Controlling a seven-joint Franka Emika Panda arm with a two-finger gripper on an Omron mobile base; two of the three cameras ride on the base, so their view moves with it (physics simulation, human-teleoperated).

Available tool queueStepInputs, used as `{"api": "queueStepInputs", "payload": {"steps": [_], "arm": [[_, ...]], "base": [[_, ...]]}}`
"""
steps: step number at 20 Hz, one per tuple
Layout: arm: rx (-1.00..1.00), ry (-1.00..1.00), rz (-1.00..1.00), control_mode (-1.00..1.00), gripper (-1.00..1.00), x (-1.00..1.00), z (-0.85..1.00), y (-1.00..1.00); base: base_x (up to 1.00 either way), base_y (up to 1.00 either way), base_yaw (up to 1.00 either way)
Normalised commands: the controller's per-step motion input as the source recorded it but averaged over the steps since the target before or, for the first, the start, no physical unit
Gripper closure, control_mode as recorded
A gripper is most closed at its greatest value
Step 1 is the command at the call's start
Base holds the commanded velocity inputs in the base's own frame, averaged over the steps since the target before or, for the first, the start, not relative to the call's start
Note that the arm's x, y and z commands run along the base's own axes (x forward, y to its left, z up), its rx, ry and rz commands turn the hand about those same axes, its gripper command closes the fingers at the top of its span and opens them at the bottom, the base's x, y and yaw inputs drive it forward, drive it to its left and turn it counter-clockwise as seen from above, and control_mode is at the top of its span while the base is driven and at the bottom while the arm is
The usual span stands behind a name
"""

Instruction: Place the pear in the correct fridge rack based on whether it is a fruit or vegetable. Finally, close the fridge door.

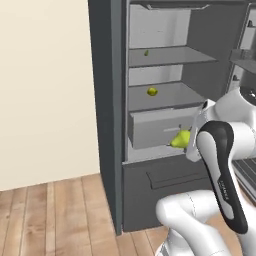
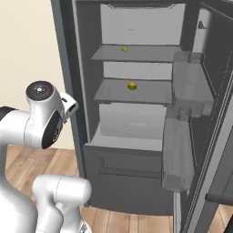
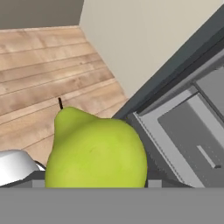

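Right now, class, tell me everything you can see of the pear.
The pear is small, smooth and yellow-green, rounded at the base and tapering to a thin dark stem. In the hand view it sits close against the tool, stem pointing away over the wooden floor. In the left base view it shows at the arm's end, in front of the pale pull-out drawer, below the fridge rack. The tool's fingertips are hidden.

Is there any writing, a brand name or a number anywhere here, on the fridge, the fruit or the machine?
On the arm: a short line of light lettering runs along its dark band, too small and blurred to read.
On the fridge door, the fridge rack and the pear: no writing, labels or numbers.
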Motion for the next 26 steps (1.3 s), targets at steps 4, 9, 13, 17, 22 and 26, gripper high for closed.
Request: {"api": "queueStepInputs", "payload": {"steps": [4,9,13,17,22,26], "arm": [[0.0,0.0,0.0,1.0,1.0,0.0,0.0,0.0],[0.0,0.0,0.0,1.0,1.0,0.0,0.0,0.0],[0.0,0.0,0.0,1.0,1.0,0.0,0.0,0.0],[0.0,0.0,0.0,1.0,1.0,0.0,0.0,0.0],[0.0,0.0,0.0,1.0,1.0,0.0,0.0,0.0],[0.0,-0.08,-0.06,-1.0,1.0,0.32,-0.19,-0.01]], "base": [[0.75,-0.33,-0.01],[0.69,-0.47,-0.08],[0.67,-0.39,-0.09],[0.67,-0.12,-0.09],[0.66,0.0,-0.07],[0.13,0.0,-0.02]]}}
